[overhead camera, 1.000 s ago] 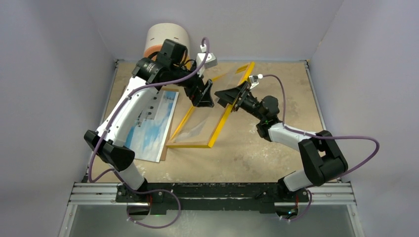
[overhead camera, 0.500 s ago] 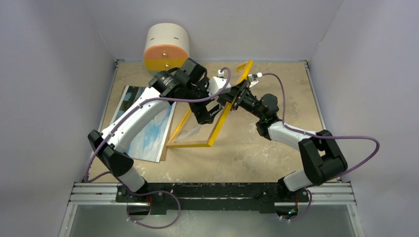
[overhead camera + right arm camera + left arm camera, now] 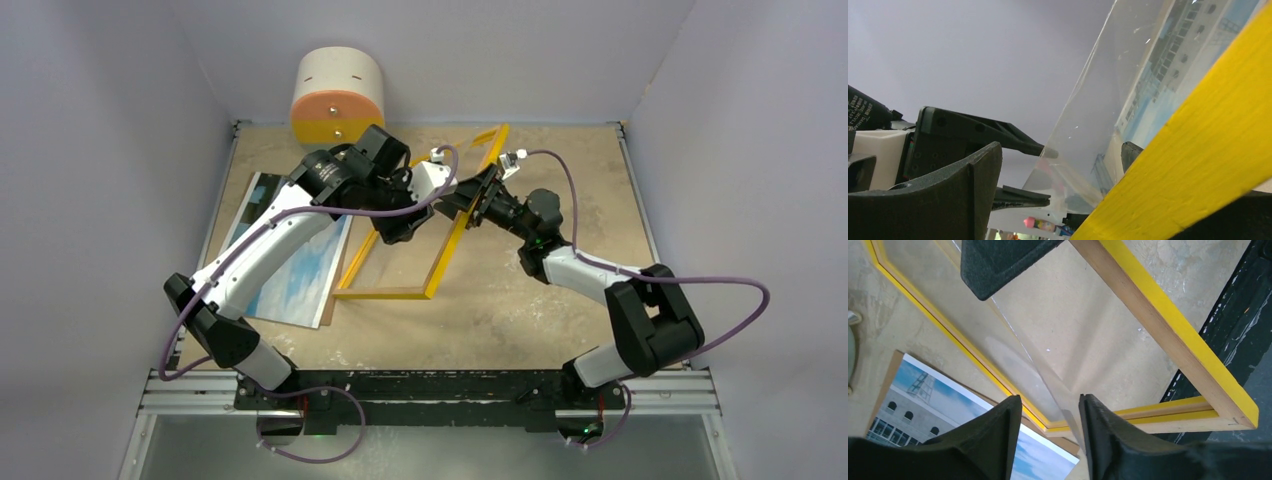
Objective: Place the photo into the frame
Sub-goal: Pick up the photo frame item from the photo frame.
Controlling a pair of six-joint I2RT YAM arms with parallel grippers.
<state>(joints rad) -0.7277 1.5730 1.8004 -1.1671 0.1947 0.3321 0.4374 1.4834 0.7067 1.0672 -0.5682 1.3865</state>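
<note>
The yellow frame (image 3: 440, 265) stands tilted, its left rail low and its right rail raised. My right gripper (image 3: 475, 195) straddles its right rail with jaws wide apart, and the rail (image 3: 1208, 150) lies against one finger. A clear sheet (image 3: 1023, 360) hangs loose inside the frame (image 3: 1168, 325). My left gripper (image 3: 400, 228) reaches into the frame opening. Its jaws (image 3: 1050, 435) stand partly apart with the sheet's edge between them, close to the right finger. The photo (image 3: 300, 275) lies face up on a brown backing at the left, also visible in the left wrist view (image 3: 923, 405).
A cream cylinder with an orange face (image 3: 337, 95) stands at the back left corner. The brown backing (image 3: 330, 312) pokes out under the photo. Grey walls close in three sides, and a black rail (image 3: 430, 385) runs along the near edge.
My left arm swung down into the frame opening, and its jaws narrowed around the clear sheet's edge. The right arm and the frame stayed nearly still.
</note>
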